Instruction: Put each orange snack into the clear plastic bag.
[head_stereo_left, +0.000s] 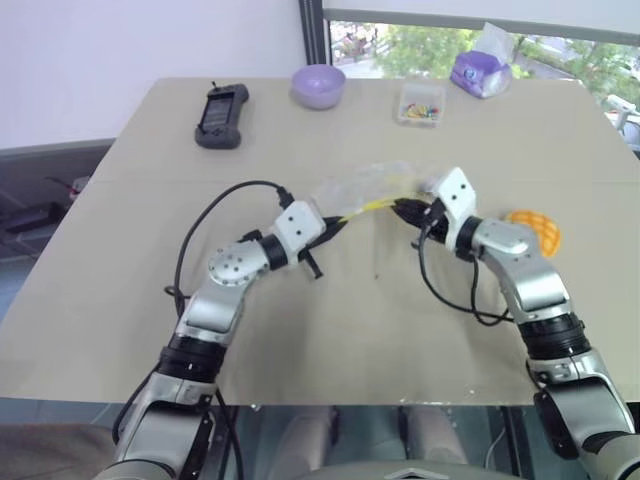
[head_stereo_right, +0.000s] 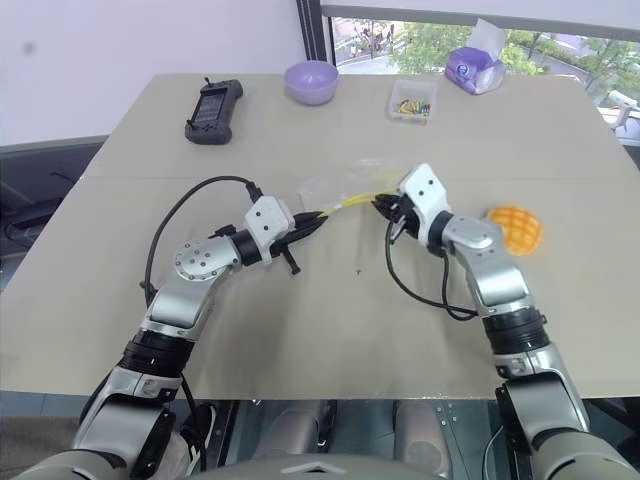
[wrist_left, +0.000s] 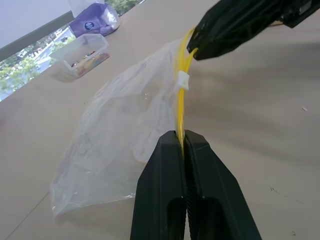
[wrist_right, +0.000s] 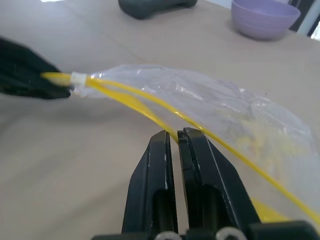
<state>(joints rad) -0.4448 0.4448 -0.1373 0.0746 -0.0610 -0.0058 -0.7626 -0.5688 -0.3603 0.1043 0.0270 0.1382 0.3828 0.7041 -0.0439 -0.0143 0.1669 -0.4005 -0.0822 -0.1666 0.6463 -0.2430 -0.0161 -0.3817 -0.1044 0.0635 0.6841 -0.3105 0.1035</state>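
Both arms reach in over the bench's near edge, angled toward each other. Left fingers (wrist_left: 182, 145) and right fingers (wrist_right: 176, 137) each pinch the yellow seal strip of the clear plastic bag (head_stereo_left: 365, 188) (mid-bench). One orange snack (head_stereo_left: 535, 229) lies toward the right edge. Along the far edge: controller (head_stereo_left: 221, 114), lilac bowl (head_stereo_left: 319, 85), clear box (head_stereo_left: 421, 103), purple packet (head_stereo_left: 482, 70).

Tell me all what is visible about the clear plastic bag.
The clear plastic bag is thin, crinkly and transparent, with a yellow seal strip and a small white slider on it. It is stretched above the table between both grippers: the left gripper pinches one part of the strip, the right gripper another. The strip is partly parted. Its body hangs loosely toward the table.
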